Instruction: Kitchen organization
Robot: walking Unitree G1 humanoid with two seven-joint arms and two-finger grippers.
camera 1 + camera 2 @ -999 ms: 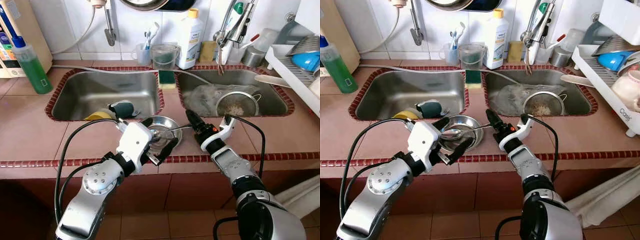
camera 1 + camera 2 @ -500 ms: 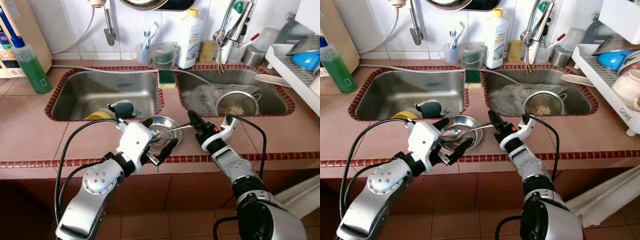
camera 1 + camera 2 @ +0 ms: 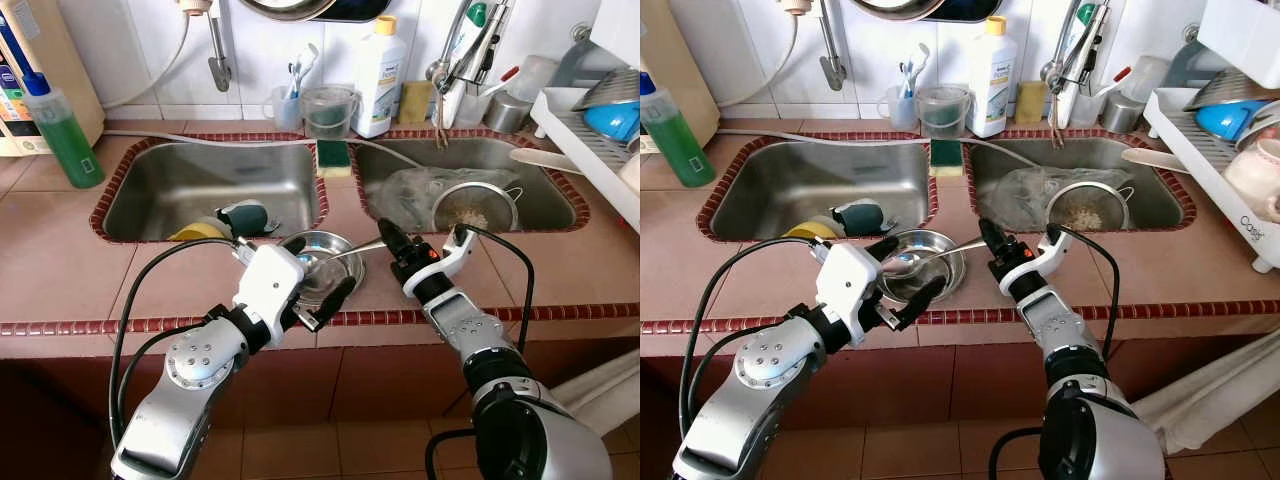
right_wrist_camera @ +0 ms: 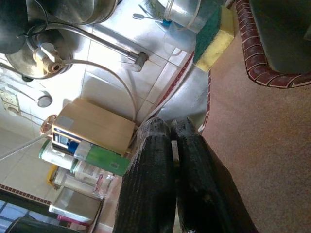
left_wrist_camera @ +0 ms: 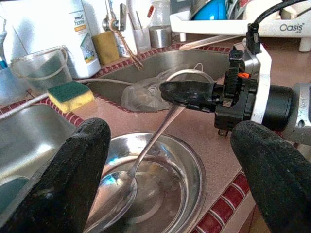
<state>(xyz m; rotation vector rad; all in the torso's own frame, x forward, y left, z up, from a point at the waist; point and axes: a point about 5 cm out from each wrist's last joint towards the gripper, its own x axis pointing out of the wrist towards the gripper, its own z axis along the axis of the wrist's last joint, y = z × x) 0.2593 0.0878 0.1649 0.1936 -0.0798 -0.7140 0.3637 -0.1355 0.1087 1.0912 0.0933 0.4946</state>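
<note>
A steel bowl [image 3: 338, 283] stands on the tiled counter in front of the strip between the two sinks. A steel spoon [image 3: 306, 263] rests its head inside the bowl, and its handle slants up to the right. My right gripper [image 3: 384, 232] is shut on the handle's end, just right of the bowl. In the right wrist view the thin handle [image 4: 173, 150] is pinched between the two fingers [image 4: 148, 170]. My left gripper [image 3: 322, 263] is open, with one finger on each side of the bowl [image 5: 189, 165]. In the left wrist view its fingers [image 5: 73, 170] flank the spoon [image 5: 116, 187].
The left sink [image 3: 180, 185] holds a teal and a yellow item. The right sink [image 3: 540, 190] holds a wire strainer [image 3: 473, 208] and a plastic bag. A sponge [image 3: 333, 158] lies between the sinks. A green bottle [image 3: 62, 130] stands at the left, a dish rack [image 3: 600, 130] at the right.
My right gripper has risen slightly and drawn a little to the right, tilting the spoon's handle upward. The spoon's head stays in the bowl. The left gripper has not moved.
</note>
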